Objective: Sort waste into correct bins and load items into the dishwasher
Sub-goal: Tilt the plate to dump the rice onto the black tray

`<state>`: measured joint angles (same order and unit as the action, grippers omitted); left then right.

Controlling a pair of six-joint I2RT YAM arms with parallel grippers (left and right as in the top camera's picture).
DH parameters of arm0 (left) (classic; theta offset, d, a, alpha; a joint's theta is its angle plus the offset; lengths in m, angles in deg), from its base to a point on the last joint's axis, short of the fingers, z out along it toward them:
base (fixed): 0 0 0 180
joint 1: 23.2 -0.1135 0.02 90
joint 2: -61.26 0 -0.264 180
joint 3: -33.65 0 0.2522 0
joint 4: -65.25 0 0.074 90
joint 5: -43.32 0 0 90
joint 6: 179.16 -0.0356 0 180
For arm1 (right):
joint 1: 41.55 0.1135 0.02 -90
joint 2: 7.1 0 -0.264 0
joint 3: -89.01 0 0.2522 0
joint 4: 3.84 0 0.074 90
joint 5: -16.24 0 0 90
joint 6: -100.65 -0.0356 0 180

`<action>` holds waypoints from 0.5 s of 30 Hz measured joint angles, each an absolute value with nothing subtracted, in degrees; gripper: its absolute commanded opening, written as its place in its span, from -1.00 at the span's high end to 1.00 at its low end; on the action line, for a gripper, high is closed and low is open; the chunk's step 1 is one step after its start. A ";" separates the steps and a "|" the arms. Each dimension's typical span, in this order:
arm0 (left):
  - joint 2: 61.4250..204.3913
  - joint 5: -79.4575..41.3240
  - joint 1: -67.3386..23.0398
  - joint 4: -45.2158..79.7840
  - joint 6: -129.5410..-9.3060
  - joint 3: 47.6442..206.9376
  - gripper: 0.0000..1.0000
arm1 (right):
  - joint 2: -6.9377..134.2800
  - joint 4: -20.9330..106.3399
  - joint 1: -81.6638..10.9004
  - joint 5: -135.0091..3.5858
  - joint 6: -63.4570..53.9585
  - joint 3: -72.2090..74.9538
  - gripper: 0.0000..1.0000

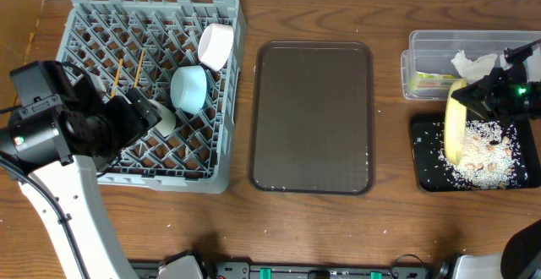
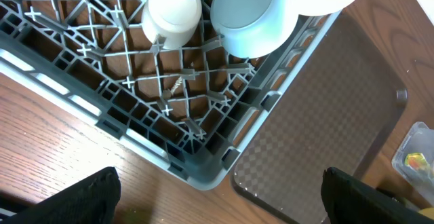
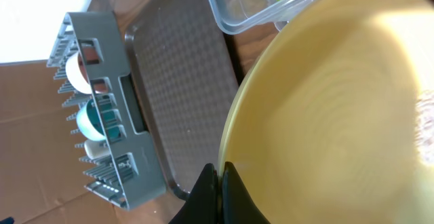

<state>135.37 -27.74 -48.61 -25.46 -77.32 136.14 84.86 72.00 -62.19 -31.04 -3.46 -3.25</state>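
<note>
R gripper [image 3: 218, 178] clamped on yellow plate [image 3: 325, 102] rim — plate tilted edge-up; L gripper [image 2: 220, 202] spread wide.

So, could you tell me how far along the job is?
Done: the blue bowl, white bowl, cup and chopsticks sit in the rack; tissue and wrapper lie in the clear tub; rice is on the black tray. In hand: the right fingers hold the yellow plate tilted over that tray. Remaining: racking the plate.

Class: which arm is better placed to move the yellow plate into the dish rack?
Right: the right end effector grips the yellow plate over the black tray; the left end effector is open, empty.
</note>
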 measured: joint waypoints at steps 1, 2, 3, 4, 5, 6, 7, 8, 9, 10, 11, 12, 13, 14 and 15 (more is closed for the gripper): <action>135.37 -27.77 -48.61 -25.44 -77.32 136.14 -0.89 | 84.86 72.68 -62.21 -30.58 -3.33 -3.25 0.98; 135.37 -27.77 -48.61 -25.46 -77.32 136.14 -0.90 | 84.86 72.83 -62.21 -30.07 -3.28 -3.25 0.98; 135.37 -27.77 -48.61 -25.44 -77.32 136.14 -0.89 | 84.86 72.31 -62.21 -29.83 -3.20 -3.23 0.98; 135.37 -27.77 -48.61 -25.44 -77.32 136.14 -0.89 | 84.86 71.48 -62.21 -29.59 -3.15 -3.21 0.98; 135.37 -27.74 -48.61 -25.48 -77.32 136.14 -0.90 | 84.86 70.49 -62.21 -30.51 -3.59 -3.18 0.98; 135.37 -27.74 -48.61 -25.46 -77.32 136.14 -0.89 | 84.86 70.98 -62.23 -30.97 -3.74 -3.18 0.98; 135.37 -27.77 -48.61 -25.46 -77.32 136.14 -0.89 | 84.86 71.87 -62.41 -31.08 -3.77 -3.16 0.98; 135.37 -27.77 -48.61 -25.46 -77.32 136.14 -0.89 | 84.86 72.37 -62.56 -31.14 -3.77 -3.16 0.98; 135.37 -27.77 -48.61 -25.44 -77.32 136.14 -0.89 | 84.86 72.07 -62.78 -31.30 -3.77 -3.14 0.98; 135.37 -27.77 -48.61 -25.46 -77.32 136.14 -0.89 | 84.86 71.08 -63.09 -31.67 -3.79 -3.14 0.98; 135.37 -27.77 -48.61 -25.44 -77.32 136.14 -0.89 | 84.86 70.73 -63.28 -32.06 -3.79 -3.14 0.98; 135.37 -27.77 -48.61 -25.46 -77.32 136.14 -0.90 | 84.86 71.54 -63.37 -32.08 -3.79 -3.14 0.98; 135.37 -27.74 -48.61 -25.46 -77.32 136.14 -0.89 | 84.86 72.66 -63.59 -31.69 -3.53 -3.14 0.98; 135.37 -27.77 -48.61 -25.41 -77.32 136.14 -0.89 | 84.86 73.40 -63.72 -31.01 -3.24 -3.12 0.98; 135.37 -27.77 -48.61 -25.46 -77.32 136.14 -0.89 | 84.86 73.12 -63.85 -30.12 -2.87 -3.10 0.98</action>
